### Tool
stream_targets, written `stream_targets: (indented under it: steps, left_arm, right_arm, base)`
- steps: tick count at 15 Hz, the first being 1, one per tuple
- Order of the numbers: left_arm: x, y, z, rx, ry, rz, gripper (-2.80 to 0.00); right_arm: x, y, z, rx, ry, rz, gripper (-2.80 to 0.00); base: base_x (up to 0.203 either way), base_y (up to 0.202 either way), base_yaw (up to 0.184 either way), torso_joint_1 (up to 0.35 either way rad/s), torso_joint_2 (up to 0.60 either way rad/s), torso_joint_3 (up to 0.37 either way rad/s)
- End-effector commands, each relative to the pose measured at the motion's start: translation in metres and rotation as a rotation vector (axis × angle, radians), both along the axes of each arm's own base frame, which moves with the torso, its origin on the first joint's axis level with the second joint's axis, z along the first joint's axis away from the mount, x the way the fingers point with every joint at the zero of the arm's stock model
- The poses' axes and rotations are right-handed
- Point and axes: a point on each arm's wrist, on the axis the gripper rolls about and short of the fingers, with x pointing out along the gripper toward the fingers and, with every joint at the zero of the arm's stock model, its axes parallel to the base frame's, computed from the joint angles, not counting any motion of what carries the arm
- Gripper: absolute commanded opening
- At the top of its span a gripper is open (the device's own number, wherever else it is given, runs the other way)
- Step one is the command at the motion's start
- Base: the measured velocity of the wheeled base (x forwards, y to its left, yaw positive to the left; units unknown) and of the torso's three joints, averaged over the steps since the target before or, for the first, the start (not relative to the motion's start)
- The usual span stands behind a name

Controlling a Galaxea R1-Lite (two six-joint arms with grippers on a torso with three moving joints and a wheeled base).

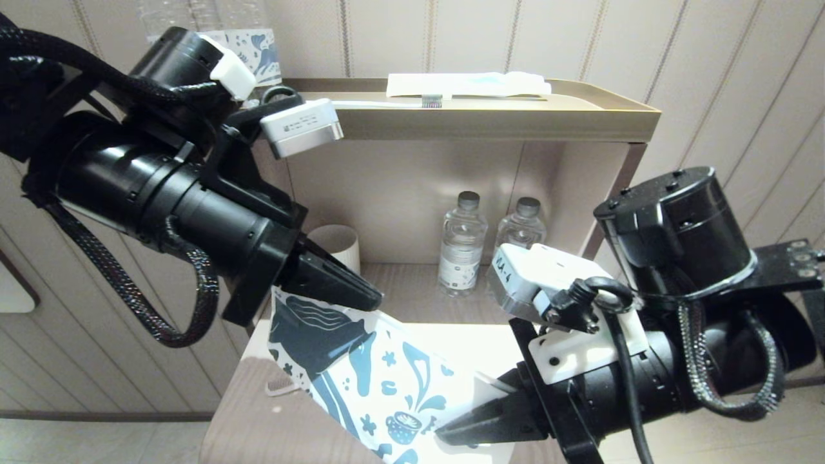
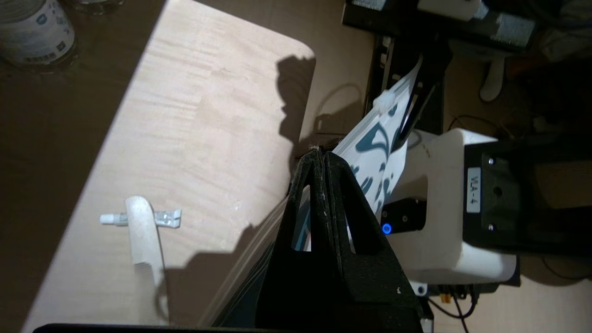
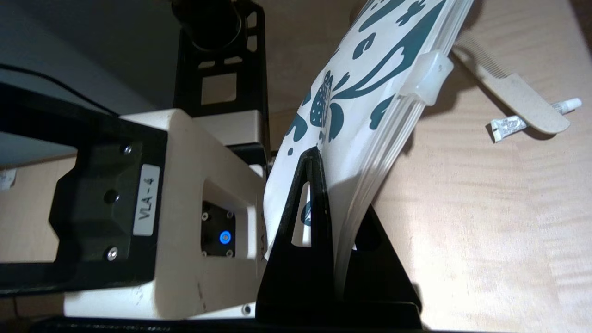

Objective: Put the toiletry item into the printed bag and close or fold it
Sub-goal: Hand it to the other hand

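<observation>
1. White label reading "VLA-4" (image 3: 146,200) on the black block of a wrist camera housing.
2. Same "VLA-4" label (image 2: 473,190) in the left wrist view.
3. Bottle labels (image 1: 457,265): print illegible.

Pale wood tabletop (image 2: 208,115): white comb (image 2: 143,240) lying flat, crossing small tube (image 2: 159,217); nearby, bottle (image 2: 34,32).

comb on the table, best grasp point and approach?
Grip the comb by its plain handle end, coming from above, fingers across its narrow width. It lies flat on the table, its handle resting across a small tube; the toothed end offers less to pinch. Both grippers, left and right, currently hold the printed pouch.
</observation>
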Motion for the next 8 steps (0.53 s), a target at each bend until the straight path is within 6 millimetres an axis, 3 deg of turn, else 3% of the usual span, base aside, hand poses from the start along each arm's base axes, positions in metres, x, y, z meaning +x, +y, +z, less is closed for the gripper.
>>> stream_targets:
  steps: [1, 5, 8]
  left_arm:
    - [0.003, 0.007, 0.005, 0.04, 0.003, -0.021, -2.8]
    - [0.006, 0.009, 0.002, 0.095, 0.043, -0.057, -2.8]
    - [0.008, 0.005, -0.003, -0.043, 0.123, -0.144, -2.8]
  right_arm:
    - [-0.003, -0.004, 0.004, -0.082, 0.046, 0.024, -2.8]
    - [-0.004, -0.007, 0.007, -0.107, 0.015, 0.048, -2.8]
    - [0.005, 0.004, 0.003, -0.051, -0.026, 0.058, -2.8]
  base:
    - [0.0, 0.0, 0.0, 0.0, 0.0, 0.0]
    - [0.0, 0.0, 0.0, 0.0, 0.0, 0.0]
    - [0.0, 0.0, 0.0, 0.0, 0.0, 0.0]
